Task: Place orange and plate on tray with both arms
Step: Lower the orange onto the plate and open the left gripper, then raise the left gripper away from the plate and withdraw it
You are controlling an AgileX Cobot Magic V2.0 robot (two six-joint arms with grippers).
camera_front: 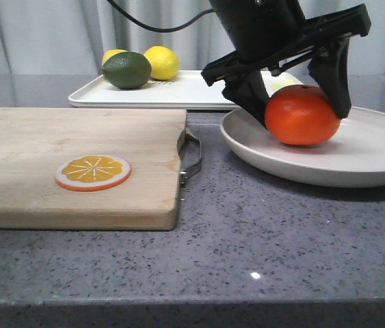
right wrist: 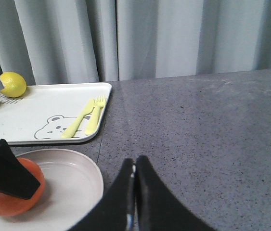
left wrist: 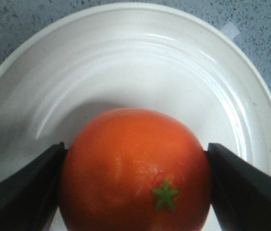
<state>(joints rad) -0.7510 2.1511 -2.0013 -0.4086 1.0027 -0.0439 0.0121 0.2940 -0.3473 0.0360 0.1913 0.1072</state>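
Observation:
The orange (camera_front: 303, 115) sits in the off-white plate (camera_front: 363, 160) at the right of the counter. My left gripper (camera_front: 298, 109) comes down from above, and its black fingers (left wrist: 24, 187) press on both sides of the orange (left wrist: 135, 168). The fruit touches the plate (left wrist: 149, 62). The white tray (camera_front: 185, 92) lies behind the plate, its bear drawing showing in the right wrist view (right wrist: 44, 110). My right gripper (right wrist: 135, 163) is shut and empty, well above the bare counter beside the plate (right wrist: 72, 183); it is outside the front view.
A wooden cutting board (camera_front: 76, 137) with a flat orange slice (camera_front: 93, 172) fills the left, its metal handle (camera_front: 191, 157) near the plate. A lime (camera_front: 126, 70) and two lemons (camera_front: 161, 61) sit on the tray's left end. Yellow-green cutlery marks (right wrist: 84, 118) show on it.

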